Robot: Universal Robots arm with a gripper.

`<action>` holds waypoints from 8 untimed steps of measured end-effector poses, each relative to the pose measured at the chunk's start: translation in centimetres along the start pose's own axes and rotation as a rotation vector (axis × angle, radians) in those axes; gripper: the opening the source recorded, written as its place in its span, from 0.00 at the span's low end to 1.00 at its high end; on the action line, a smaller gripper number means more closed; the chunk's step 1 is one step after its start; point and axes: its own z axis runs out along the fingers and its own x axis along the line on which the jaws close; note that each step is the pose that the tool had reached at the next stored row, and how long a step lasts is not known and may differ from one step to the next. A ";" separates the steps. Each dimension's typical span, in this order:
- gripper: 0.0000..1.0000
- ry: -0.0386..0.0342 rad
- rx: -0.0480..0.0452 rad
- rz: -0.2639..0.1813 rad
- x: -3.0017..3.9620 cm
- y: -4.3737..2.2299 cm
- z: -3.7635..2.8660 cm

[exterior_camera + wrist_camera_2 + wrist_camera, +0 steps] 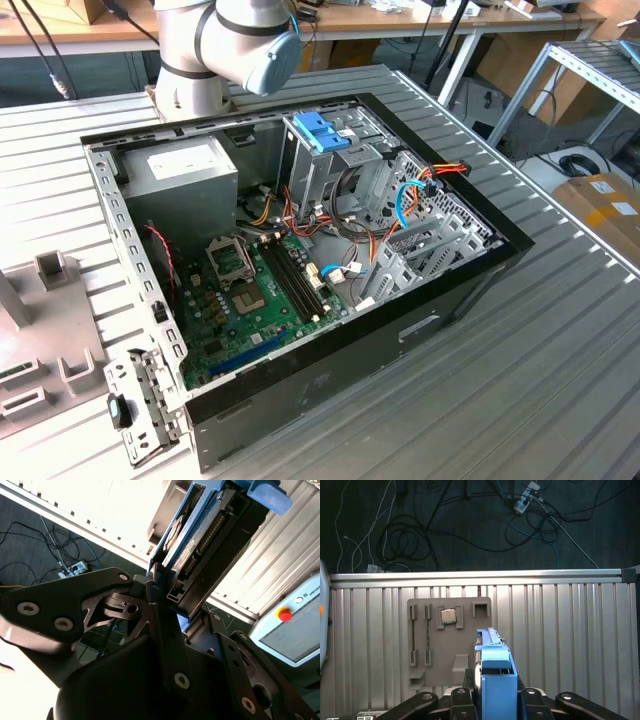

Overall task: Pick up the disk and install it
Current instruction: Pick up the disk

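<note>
The disk (200, 535) is dark grey metal with a whitish label, edged in blue rails; the gripper (170, 597) is matt black, dotted with silver screws; the table (570, 630) is pale silver, ribbed in straight parallel lines; the tray (440, 645) is plain flat grey; the computer case (330, 385) is black outside and bare grey metal inside; its circuit board (235, 320) is green; its cables (400, 200) are red, orange and blue.
</note>
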 end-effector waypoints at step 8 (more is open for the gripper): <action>0.37 0.0002 0.0000 0.000 -0.01 -0.46 -0.02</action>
